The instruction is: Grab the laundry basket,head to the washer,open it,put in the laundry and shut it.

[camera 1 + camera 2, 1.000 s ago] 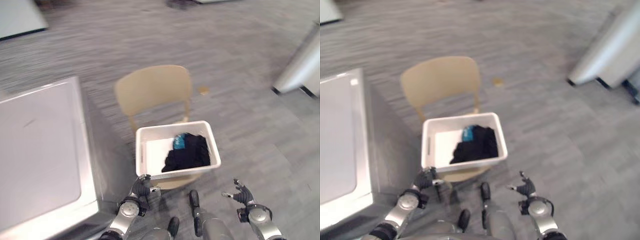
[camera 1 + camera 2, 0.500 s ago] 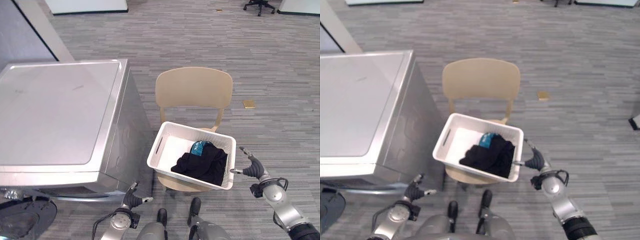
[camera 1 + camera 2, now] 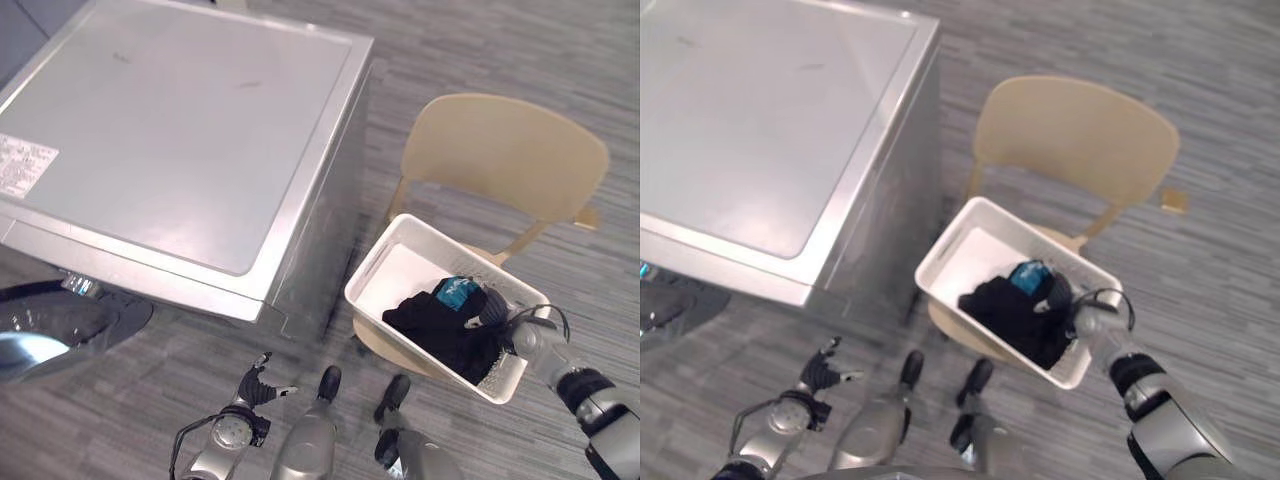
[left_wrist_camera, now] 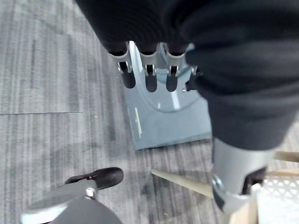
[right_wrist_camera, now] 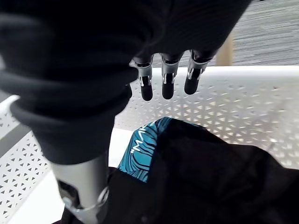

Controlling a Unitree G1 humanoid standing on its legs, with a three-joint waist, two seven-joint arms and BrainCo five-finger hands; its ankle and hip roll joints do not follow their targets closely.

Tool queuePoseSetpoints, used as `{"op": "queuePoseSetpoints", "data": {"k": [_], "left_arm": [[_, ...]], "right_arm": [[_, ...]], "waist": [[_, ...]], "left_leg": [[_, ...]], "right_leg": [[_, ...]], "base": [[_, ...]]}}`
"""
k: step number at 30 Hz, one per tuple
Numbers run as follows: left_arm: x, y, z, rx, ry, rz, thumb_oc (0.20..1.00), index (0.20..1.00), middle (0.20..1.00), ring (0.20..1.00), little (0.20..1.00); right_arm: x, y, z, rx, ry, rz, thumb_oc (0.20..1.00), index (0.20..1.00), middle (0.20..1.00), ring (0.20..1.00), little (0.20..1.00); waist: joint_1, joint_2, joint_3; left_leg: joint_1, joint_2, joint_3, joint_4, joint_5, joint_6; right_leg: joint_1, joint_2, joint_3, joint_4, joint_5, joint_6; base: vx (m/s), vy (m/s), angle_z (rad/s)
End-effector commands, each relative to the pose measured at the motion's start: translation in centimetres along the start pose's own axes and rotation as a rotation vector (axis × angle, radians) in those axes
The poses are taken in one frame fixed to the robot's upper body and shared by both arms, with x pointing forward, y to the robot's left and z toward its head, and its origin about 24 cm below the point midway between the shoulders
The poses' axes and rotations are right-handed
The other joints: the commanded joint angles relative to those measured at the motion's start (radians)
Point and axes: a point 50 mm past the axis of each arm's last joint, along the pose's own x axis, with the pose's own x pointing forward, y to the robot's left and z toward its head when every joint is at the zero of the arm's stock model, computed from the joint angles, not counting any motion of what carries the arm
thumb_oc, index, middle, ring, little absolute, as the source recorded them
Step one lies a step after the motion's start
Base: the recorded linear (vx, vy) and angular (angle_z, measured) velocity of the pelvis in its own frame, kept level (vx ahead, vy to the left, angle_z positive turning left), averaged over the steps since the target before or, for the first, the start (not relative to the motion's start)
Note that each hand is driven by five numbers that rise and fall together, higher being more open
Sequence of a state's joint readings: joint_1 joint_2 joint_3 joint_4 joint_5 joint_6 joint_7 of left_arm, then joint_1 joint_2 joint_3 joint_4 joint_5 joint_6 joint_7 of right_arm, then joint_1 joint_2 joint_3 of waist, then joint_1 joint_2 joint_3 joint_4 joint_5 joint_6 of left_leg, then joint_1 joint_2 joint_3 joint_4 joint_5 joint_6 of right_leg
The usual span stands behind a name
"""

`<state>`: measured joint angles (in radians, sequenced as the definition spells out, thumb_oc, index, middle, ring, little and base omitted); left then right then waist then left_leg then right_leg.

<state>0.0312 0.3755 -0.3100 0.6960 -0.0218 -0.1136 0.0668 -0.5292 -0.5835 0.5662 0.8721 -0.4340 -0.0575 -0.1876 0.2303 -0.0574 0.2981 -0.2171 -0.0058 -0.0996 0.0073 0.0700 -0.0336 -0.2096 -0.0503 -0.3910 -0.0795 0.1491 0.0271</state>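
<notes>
White perforated basket point(image 3: 395, 275), black and teal-patterned laundry point(image 3: 445, 318)

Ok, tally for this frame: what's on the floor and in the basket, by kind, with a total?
Washer: 1
Chair: 1
Laundry basket: 1
Dark garment pile: 1
Teal patterned item: 1
Total: 5
</notes>
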Motion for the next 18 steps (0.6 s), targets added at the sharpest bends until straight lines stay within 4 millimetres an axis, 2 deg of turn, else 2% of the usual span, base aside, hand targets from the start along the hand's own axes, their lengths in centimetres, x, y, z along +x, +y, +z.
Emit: {"op": "queuePoseSetpoints", "data": {"k": [1,2,3,5,6,7,8,11,12,13,14,16,18], "left_arm": [[0.8,0.7,2.0,0.012,-0.086,0.042,1.000,1.000,1.000,1.000,1.000],[0.9,0.6,2.3,0.006,-0.094,0.042,1.000,1.000,1.000,1.000,1.000],[1.2,0.6,2.9,-0.006,-0.114,0.049,1.000,1.000,1.000,1.000,1.000],[1.3,0.5,3.3,-0.009,-0.129,0.051,1.000,1.000,1.000,1.000,1.000],[1.5,0.4,3.8,-0.008,-0.139,0.054,1.000,1.000,1.000,1.000,1.000],[1.6,0.3,4.2,-0.008,-0.148,0.052,1.000,1.000,1.000,1.000,1.000],[1.7,-0.1,4.4,-0.008,-0.154,0.047,1.000,1.000,1.000,1.000,1.000],[2.0,-0.8,5.5,-0.004,-0.185,0.033,1.000,1.000,1.000,1.000,1.000],[2.0,-1.1,5.8,-0.002,-0.194,0.026,1.000,1.000,1.000,1.000,1.000],[2.1,-1.2,6.0,-0.002,-0.203,0.021,1.000,1.000,1.000,1.000,1.000],[2.1,-1.4,6.2,0.000,-0.208,0.018,1.000,1.000,1.000,1.000,1.000],[2.2,-1.5,6.5,-0.002,-0.214,0.016,1.000,1.000,1.000,1.000,1.000],[2.1,-1.3,6.9,-0.014,-0.230,0.025,1.000,1.000,1.000,1.000,1.000]], "right_arm": [[0.6,-1.5,-0.3,-0.144,0.023,-0.067,1.000,1.000,1.000,1.000,1.000],[0.9,-1.5,-0.6,-0.175,0.052,-0.064,1.000,1.000,1.000,1.000,1.000],[1.2,-2.7,-2.0,-0.275,0.134,-0.082,1.000,1.000,1.000,1.000,1.000],[1.3,-2.9,-2.2,-0.293,0.155,-0.083,1.000,1.000,1.000,1.000,1.000],[1.5,-3.7,-2.6,-0.323,0.186,-0.098,1.000,1.000,1.000,1.000,1.000],[1.4,-3.9,-3.1,-0.345,0.210,-0.097,1.000,1.000,1.000,1.000,1.000],[1.2,-4.0,-3.8,-0.361,0.249,-0.082,1.000,1.000,1.000,1.000,1.000],[1.1,-4.3,-4.4,-0.354,0.288,-0.088,1.000,1.000,1.000,1.000,1.000],[1.1,-4.4,-4.5,-0.342,0.291,-0.093,0.435,0.435,0.435,0.435,0.435],[1.0,-4.3,-4.6,-0.329,0.290,-0.095,0.200,0.200,0.200,0.200,0.200],[1.0,-4.2,-4.5,-0.301,0.285,-0.098,0.200,0.200,0.200,0.200,0.200],[1.1,-4.2,-4.0,-0.251,0.253,-0.116,0.200,0.200,0.200,0.200,0.200],[1.3,-4.9,-2.8,-0.124,0.187,-0.175,0.200,0.200,0.200,0.200,0.200]], "waist": [[0.014,0.012,0.018],[0.021,0.017,0.029],[0.036,0.033,0.053],[0.039,0.041,0.063],[0.042,0.048,0.073],[0.045,0.053,0.082],[0.049,0.055,0.085],[0.049,0.064,0.097],[0.045,0.065,0.098],[0.042,0.065,0.100],[0.037,0.069,0.106],[0.024,0.061,0.106],[0.005,0.052,0.105]], "left_leg": [[-0.083,-0.028,-0.003,0.006,0.014,-0.006],[-0.097,-0.030,-0.008,0.008,0.020,-0.008],[-0.133,-0.036,-0.021,0.012,0.034,-0.013],[-0.148,-0.037,-0.025,0.011,0.042,-0.016],[-0.160,-0.041,-0.030,0.009,0.050,-0.018],[-0.168,-0.040,-0.032,0.007,0.056,-0.020],[-0.162,-0.037,-0.039,-0.003,0.040,-0.028],[-0.167,-0.039,-0.051,-0.021,0.056,-0.034],[-0.166,-0.040,-0.054,-0.029,0.062,-0.034],[-0.164,-0.040,-0.055,-0.033,0.064,-0.036],[-0.175,-0.042,-0.054,-0.031,0.088,-0.032],[-0.168,-0.040,-0.050,-0.039,0.090,-0.035],[-0.153,-0.034,-0.039,-0.046,0.086,-0.036]], "right_leg": [[0.027,-0.041,0.032,0.111,-0.175,0.068],[0.013,-0.041,0.030,0.116,-0.175,0.067],[-0.025,-0.040,0.024,0.134,-0.174,0.066],[-0.042,-0.040,0.021,0.140,-0.175,0.064],[-0.059,-0.039,0.021,0.146,-0.176,0.063],[-0.068,-0.039,0.018,0.149,-0.176,0.062],[-0.068,-0.035,0.024,0.153,-0.201,0.067],[-0.079,-0.031,0.016,0.154,-0.203,0.066],[-0.081,-0.030,0.015,0.153,-0.202,0.066],[-0.080,-0.029,0.016,0.153,-0.201,0.066],[-0.088,-0.032,0.004,0.152,-0.177,0.062],[-0.086,-0.029,0.010,0.148,-0.175,0.062],[-0.079,-0.027,0.019,0.142,-0.169,0.065]], "base": [[-0.07,0.004,0.09],[-0.11,0.010,0.16],[-0.09,0.008,0.16],[-0.08,0.016,0.19],[-0.08,0.016,0.22],[0.02,-0.048,0.19],[0.03,-0.075,0.09],[-0.01,-0.054,0.06],[-0.03,-0.038,0.08],[-0.11,0.016,0.05],[-0.12,0.012,0.03],[-0.08,-0.022,0.03],[-0.03,-0.052,-0.03]]}}
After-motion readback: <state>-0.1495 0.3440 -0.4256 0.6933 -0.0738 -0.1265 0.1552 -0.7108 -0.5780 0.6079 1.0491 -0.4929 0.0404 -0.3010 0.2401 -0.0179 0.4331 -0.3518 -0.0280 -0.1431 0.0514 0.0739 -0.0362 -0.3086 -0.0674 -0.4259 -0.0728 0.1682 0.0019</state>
